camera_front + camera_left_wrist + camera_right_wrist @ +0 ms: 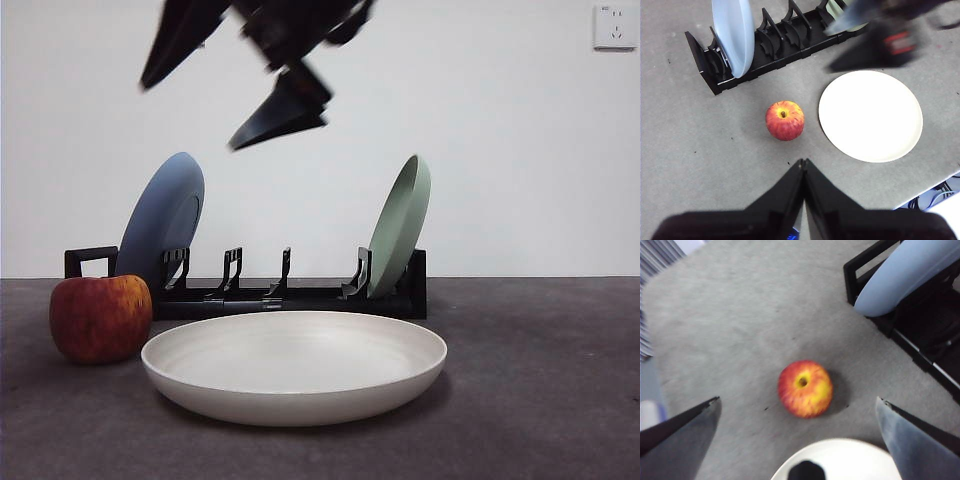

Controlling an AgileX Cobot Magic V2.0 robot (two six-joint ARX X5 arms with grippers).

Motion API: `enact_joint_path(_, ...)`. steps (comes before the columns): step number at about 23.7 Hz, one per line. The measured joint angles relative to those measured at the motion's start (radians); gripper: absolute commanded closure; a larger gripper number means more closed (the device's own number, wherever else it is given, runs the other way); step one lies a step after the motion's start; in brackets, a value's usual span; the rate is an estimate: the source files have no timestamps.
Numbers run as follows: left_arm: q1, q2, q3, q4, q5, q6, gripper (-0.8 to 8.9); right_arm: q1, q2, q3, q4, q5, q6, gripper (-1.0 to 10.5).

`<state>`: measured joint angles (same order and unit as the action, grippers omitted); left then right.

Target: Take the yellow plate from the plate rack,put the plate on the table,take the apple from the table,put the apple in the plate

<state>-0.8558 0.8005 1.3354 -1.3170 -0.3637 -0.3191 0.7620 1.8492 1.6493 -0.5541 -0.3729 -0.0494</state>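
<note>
The yellow plate [294, 365] lies flat on the table [540, 400], in front of the plate rack [285, 295]. Just left of the plate stands the apple [100, 317], red with yellow streaks and apart from the rim. My right gripper [195, 110] hangs open high above them, blurred. Its wrist view looks down on the apple [805, 388] between the wide-spread jaws, with the plate's edge [850, 455] close by. My left gripper [802, 167] is shut on nothing, held back from the apple [785, 120] and the plate [870, 115].
In the rack, a blue plate [162, 225] leans near the handle end and a pale green plate [400, 225] at the other end. Several slots between them stand empty. The table's edge, with cables beyond it, shows past the plate [935, 192].
</note>
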Motion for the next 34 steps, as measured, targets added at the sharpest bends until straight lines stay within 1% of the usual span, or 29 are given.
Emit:
enact_joint_path(7,0.000,0.000,0.000,0.000,0.000,0.001,8.20,0.057,0.292,0.304,-0.101,0.039,-0.023,2.8)
enact_joint_path(9,-0.001,0.001,0.000,0.000,0.000,0.003,8.20,0.069,0.344,0.344,-0.105,0.066,-0.026,2.8)
enact_joint_path(14,-0.013,0.003,0.000,0.001,0.000,0.004,8.20,0.081,0.415,0.354,-0.141,0.077,-0.026,2.8)
enact_joint_path(20,-0.034,0.023,0.000,0.002,0.000,0.005,8.20,0.108,0.428,0.354,-0.132,0.085,-0.026,2.8)
enact_joint_path(27,-0.082,0.038,0.000,0.009,0.000,0.005,8.20,0.111,0.471,0.355,-0.132,0.115,-0.014,2.8)
enact_joint_path(31,-0.090,0.038,0.000,0.009,0.000,0.005,8.20,0.114,0.494,0.355,-0.135,0.116,-0.009,2.9)
enact_joint_path(32,-0.090,0.038,0.000,0.009,0.000,0.005,8.20,0.115,0.503,0.355,-0.140,0.115,-0.007,3.0)
enact_joint_path(34,-0.090,0.038,0.000,0.009,0.000,0.005,8.20,0.124,0.518,0.355,-0.154,0.134,-0.004,4.1)
